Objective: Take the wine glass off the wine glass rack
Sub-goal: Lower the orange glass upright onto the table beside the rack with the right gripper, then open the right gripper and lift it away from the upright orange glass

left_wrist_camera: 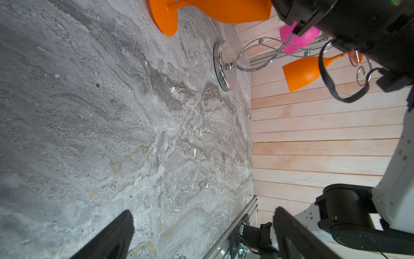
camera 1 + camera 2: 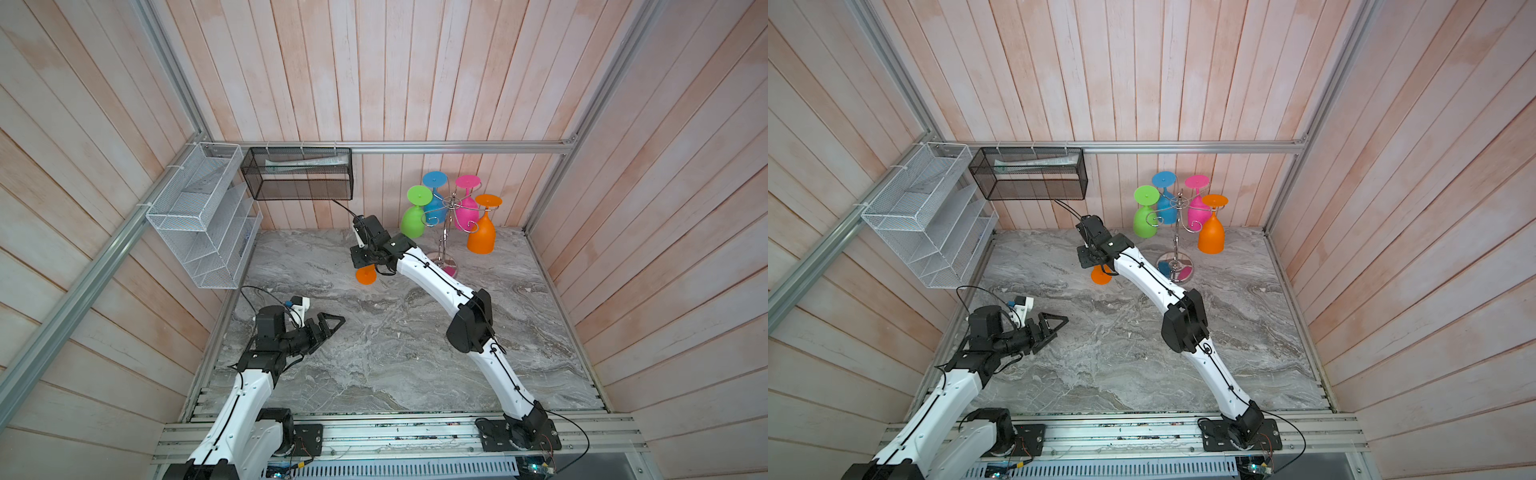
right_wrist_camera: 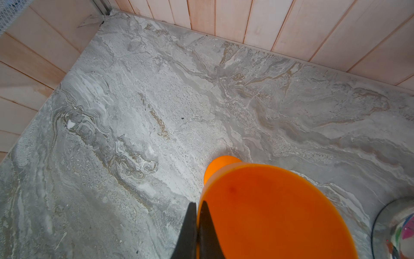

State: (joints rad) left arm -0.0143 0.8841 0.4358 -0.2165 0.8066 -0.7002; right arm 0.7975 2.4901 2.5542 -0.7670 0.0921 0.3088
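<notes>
Overall, rack bears four glasses (right gripper holds fifth glass).

Tallying the coloured plastic wine glasses, and it's 5 in all! 1 green plastic wine glass, 1 blue plastic wine glass, 1 pink plastic wine glass, and orange doubles up: 1 orange plastic wine glass hanging, plus a second orange plastic wine glass off the stand. That makes 4 hanging, 1 off. Just 1 shiny chrome wire wine glass rack. Wall baskets: 2, with 1 white wire-mesh basket and 1 black wire-mesh basket. Robot arms: 2, the white-and-black left arm and white-and-black right arm. And 1 grey marble tabletop.
</notes>
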